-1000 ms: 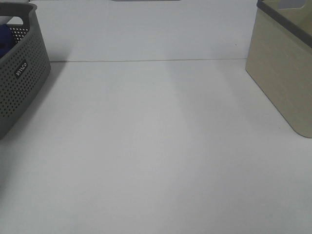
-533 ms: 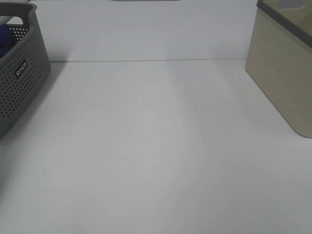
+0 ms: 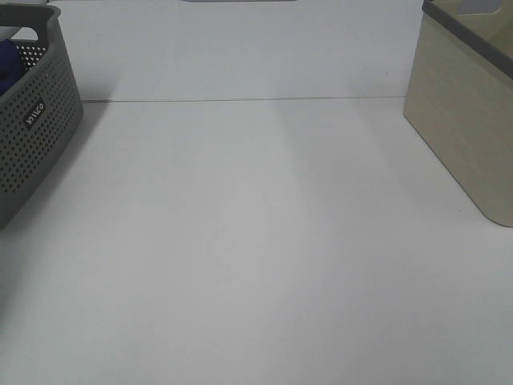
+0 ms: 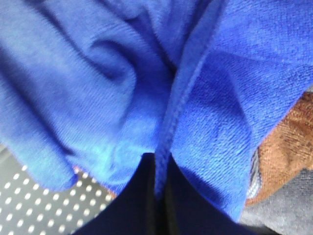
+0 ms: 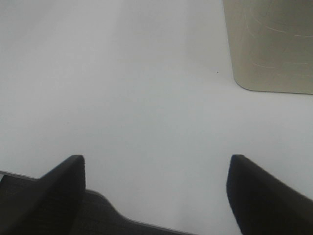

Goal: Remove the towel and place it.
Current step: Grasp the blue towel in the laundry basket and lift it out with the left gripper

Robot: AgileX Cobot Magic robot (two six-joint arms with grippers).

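Observation:
The towel (image 4: 122, 83) fills the left wrist view as rumpled royal-blue cloth; a sliver of blue towel (image 3: 6, 62) also shows inside the grey basket (image 3: 36, 120) at the far left of the high view. My left gripper (image 4: 159, 169) is shut, its two black fingers pinching a hemmed fold of the towel between them. It does not show in the high view. My right gripper (image 5: 156, 169) stands wide open over bare white table, with nothing between its fingers (image 5: 63, 178).
A beige bin (image 3: 473, 112) with a dark rim stands at the right edge of the white table (image 3: 256, 241); its corner (image 5: 271, 46) shows in the right wrist view. Brown cloth (image 4: 288, 142) and grey cloth lie under the towel, over the basket's perforated floor (image 4: 29, 205).
In the high view nothing has visibly moved; neither arm enters it.

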